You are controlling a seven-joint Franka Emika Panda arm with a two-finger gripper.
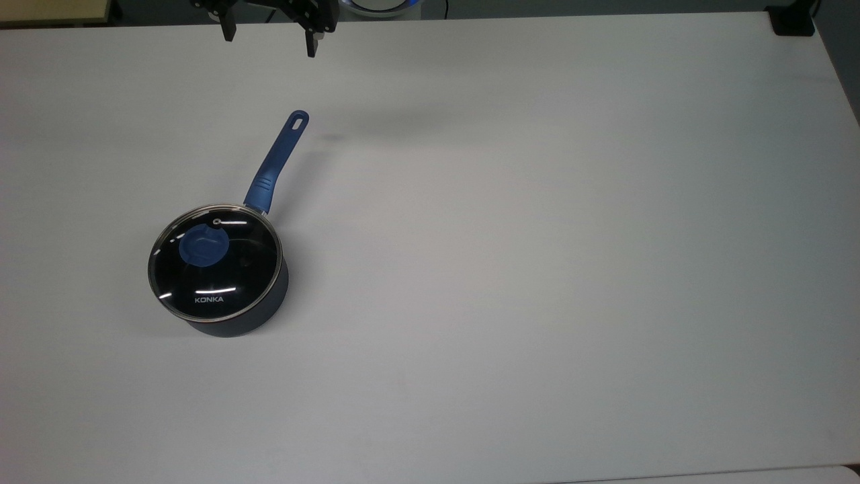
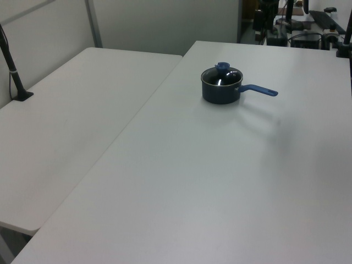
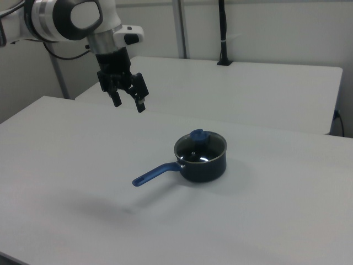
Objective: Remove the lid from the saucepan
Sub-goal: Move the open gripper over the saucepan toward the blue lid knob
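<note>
Glass lid (image 1: 213,261) sits on the saucepan (image 1: 236,321); my gripper (image 1: 269,42) hangs open, well apart, since I haven't approached the knob (image 1: 203,246).

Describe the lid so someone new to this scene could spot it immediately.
On the big white table stands one small dark blue-grey saucepan with a long blue handle. The lid sits on top of it: a clear glass disc with a steel rim, a flat blue knob and white KONKA lettering.

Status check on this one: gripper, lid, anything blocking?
Gripper open, empty, high above the table, off the pan. Lid seated on pan, untouched. Nothing in the way.
</note>
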